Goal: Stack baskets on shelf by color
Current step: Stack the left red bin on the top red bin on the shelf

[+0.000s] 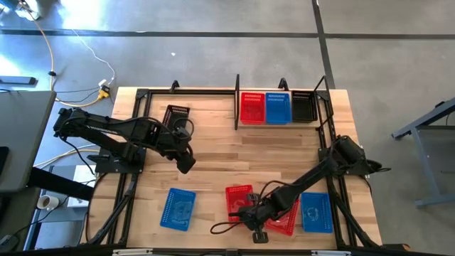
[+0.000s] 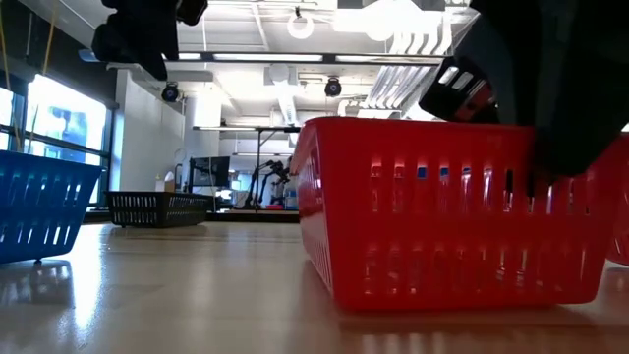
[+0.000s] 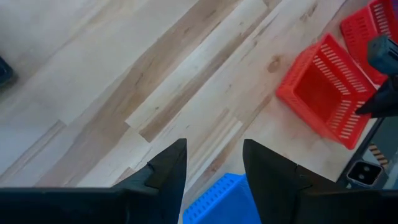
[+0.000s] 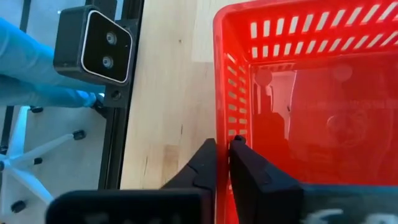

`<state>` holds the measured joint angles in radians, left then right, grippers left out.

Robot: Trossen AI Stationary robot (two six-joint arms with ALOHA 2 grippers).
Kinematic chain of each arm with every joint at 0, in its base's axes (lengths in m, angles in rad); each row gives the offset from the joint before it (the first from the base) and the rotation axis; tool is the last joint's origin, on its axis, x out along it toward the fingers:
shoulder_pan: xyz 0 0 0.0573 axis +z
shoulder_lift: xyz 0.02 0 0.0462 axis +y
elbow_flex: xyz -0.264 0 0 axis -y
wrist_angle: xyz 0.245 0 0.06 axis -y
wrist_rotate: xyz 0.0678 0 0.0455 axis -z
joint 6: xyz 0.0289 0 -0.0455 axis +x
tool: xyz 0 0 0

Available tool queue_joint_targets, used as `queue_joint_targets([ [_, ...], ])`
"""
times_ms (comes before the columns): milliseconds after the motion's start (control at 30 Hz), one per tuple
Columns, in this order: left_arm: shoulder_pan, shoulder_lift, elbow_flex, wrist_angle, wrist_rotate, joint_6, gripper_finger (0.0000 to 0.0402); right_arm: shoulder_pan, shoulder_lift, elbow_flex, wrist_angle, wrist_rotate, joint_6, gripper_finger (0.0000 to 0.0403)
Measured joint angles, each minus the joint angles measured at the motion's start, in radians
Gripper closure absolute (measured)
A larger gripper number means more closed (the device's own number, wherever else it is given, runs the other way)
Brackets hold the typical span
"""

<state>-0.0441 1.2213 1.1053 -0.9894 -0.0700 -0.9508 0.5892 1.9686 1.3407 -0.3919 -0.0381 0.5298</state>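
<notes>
Wood tabletop: right gripper (image 4: 222, 152) fingers pinch a half-hidden red basket (image 4: 311, 106) wall; left gripper (image 3: 214, 165) fingers spread.

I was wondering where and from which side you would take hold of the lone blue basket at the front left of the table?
Grip the blue basket by one long wall's rim, coming straight down from above. It sits upright and open-topped, apart from the others, so a finger fits either side of the thin mesh wall. The left gripper, open, is nearest.
</notes>
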Motion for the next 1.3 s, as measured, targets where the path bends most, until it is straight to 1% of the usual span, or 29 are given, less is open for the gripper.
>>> queue_joint_targets([
  [167,0.000,0.000,0.000,0.000,-0.026,0.002,0.0255,0.000,-0.015,0.001,-0.052,0.019,-0.005,0.0398],
  [400,0.000,0.000,0.000,0.005,-0.099,-0.015,0.0255,-0.011,-0.109,0.000,-0.187,0.125,-0.036,0.0401],
  [900,0.008,0.000,0.000,0.009,-0.278,-0.006,0.0255,-0.091,-0.363,-0.001,-0.422,0.419,-0.093,0.0403],
  [1133,0.037,0.000,0.000,0.030,-0.308,0.046,0.0255,-0.167,-0.485,-0.001,-0.555,0.571,-0.131,0.0403],
  [1233,0.048,0.000,0.000,0.037,-0.302,0.062,0.0255,-0.207,-0.529,-0.001,-0.580,0.634,-0.178,0.0403],
  [1300,0.056,0.000,0.000,0.045,-0.290,0.076,0.0255,-0.240,-0.554,-0.001,-0.584,0.655,-0.229,0.0403],
])
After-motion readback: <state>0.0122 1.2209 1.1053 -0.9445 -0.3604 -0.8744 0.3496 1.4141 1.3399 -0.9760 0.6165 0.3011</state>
